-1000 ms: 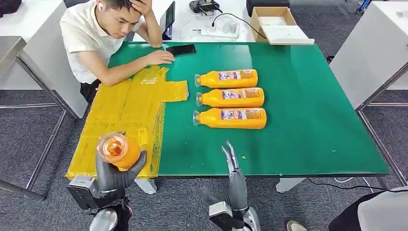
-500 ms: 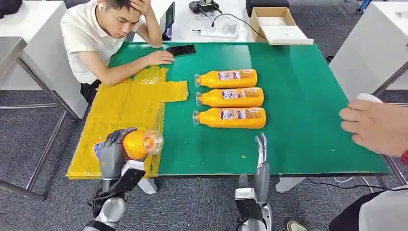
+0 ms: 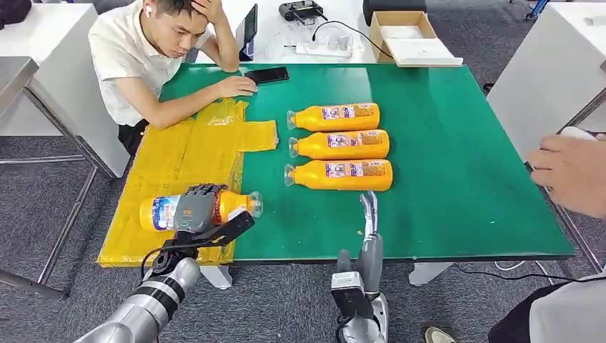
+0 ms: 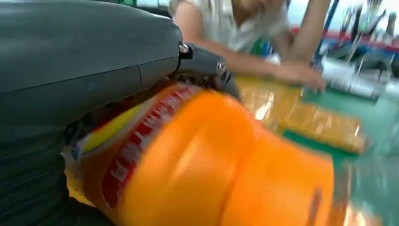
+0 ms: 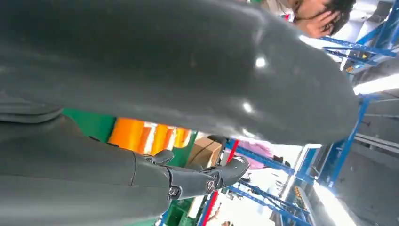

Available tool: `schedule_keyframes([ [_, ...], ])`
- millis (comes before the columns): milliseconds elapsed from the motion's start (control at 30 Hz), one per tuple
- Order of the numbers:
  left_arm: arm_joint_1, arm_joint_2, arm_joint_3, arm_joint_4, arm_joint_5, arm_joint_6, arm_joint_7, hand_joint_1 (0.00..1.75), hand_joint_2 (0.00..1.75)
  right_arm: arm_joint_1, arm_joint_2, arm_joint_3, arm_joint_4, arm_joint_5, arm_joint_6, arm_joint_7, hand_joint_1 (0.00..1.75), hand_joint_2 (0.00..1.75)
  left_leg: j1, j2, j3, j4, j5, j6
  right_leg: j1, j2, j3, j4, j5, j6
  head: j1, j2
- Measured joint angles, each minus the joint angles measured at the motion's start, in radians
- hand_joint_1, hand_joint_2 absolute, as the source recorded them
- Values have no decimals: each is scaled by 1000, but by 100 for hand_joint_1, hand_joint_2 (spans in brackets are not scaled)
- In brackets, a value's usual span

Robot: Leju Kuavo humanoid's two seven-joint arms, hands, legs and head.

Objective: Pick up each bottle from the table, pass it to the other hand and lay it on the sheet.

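**Left hand has a bottle on its side over the sheet; right hand empty**

I see the left hand (image 3: 194,209) wrapped over an orange bottle (image 3: 161,212), fingers curled across the middle of it. The bottle lies on its side, cap end toward the green bench (image 3: 457,164), base toward the outer edge of the yellow sheet (image 3: 182,161). It sits over the near part of the sheet; I can't tell whether it's touching the sheet or just above it. In the left wrist view the bottle (image 4: 211,165) is right against the hand (image 4: 84,52), label under the palm, picture blurred.

My right hand (image 3: 369,214) is at the near bench edge, fingers straight and pointing away from the robot, holding nothing. Fingertips end just short of the nearest of the three bottles. In the right wrist view the hand (image 5: 179,61) is close-up, fingers (image 5: 207,176) extended, orange bottles beyond them.

Three more bottles (image 3: 338,146) lie side by side mid-bench, all on their sides, caps toward the sheet, just apart from each other and clear of the sheet.

A person (image 3: 154,53) sits at the far left corner, one forearm on the bench by the sheet's far end, a phone (image 3: 268,74) just beside their hand. Another person's hand (image 3: 568,171) comes in at the right edge, holding something white. A cardboard box (image 3: 404,32) sits past the far edge of the bench.
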Motion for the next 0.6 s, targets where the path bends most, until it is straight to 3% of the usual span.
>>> schedule_keyframes([
  [133, -7, -4, -3, 21, 57, -110, -52, 0, 175, 0, 0, 3, 15, -4, -1, 0, 0, 0, 0, 2, 1, 0, 0, 0, 0, 1, 0, 1, 0, 0, 0, 0],
  [333, -1, -3, 0, -18, 120, -277, -127, 0, 175, 0, -5, 6, 29, -6, -1, 0, 0, 0, 0, -9, 3, 0, 1, 0, 0, -6, 6, 1, -3, 1, 0, 0],
  [600, 79, 3, -37, -166, 142, -277, -165, 0, 175, 2, -6, 7, 42, -8, -2, 0, 0, 0, -1, -8, 2, 0, 1, 1, -1, -6, 5, 1, -3, 2, 0, 0],
])
